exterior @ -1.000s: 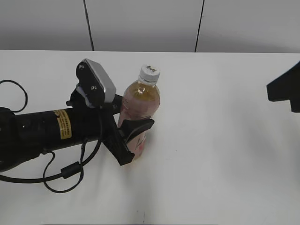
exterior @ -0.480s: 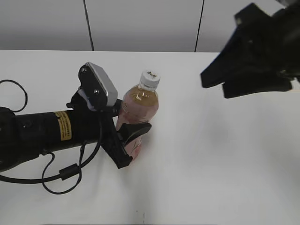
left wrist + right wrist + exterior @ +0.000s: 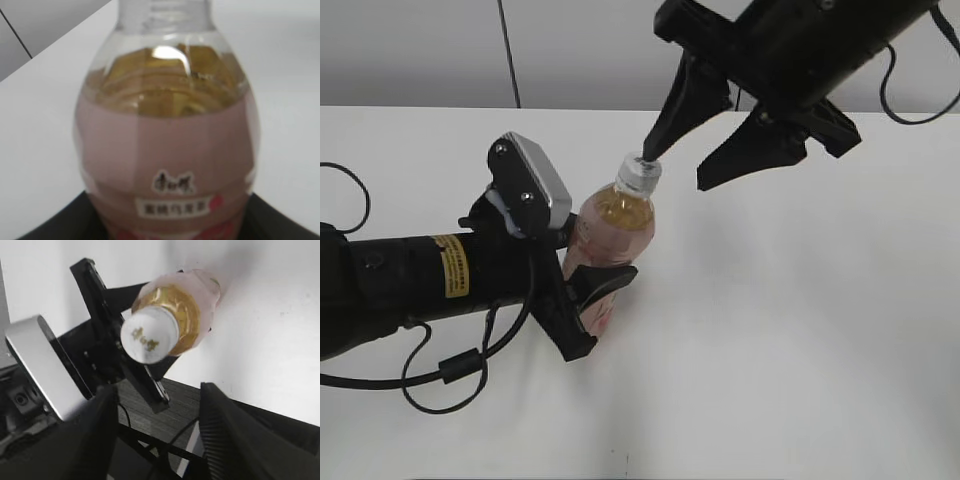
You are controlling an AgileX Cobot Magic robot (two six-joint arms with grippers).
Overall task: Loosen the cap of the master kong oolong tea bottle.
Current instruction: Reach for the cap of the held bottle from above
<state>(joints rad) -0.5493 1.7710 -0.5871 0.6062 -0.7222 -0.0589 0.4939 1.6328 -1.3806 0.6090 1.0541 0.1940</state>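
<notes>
Upright bottle (image 3: 610, 235), cap (image 3: 640, 175) topmost, in clamped left gripper (image 3: 592, 300); right gripper (image 3: 705, 160) agape, empty.

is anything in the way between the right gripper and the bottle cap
Nothing visible blocks it. The right gripper is open above the cap, and in the right wrist view the cap shows bare between the two fingers. The left gripper clamps the bottle lower down, clear of the cap.

Clear glossy plastic bottle (image 3: 610, 235), white plastic cap (image 3: 149, 334), matt table (image 3: 800, 320)
</notes>
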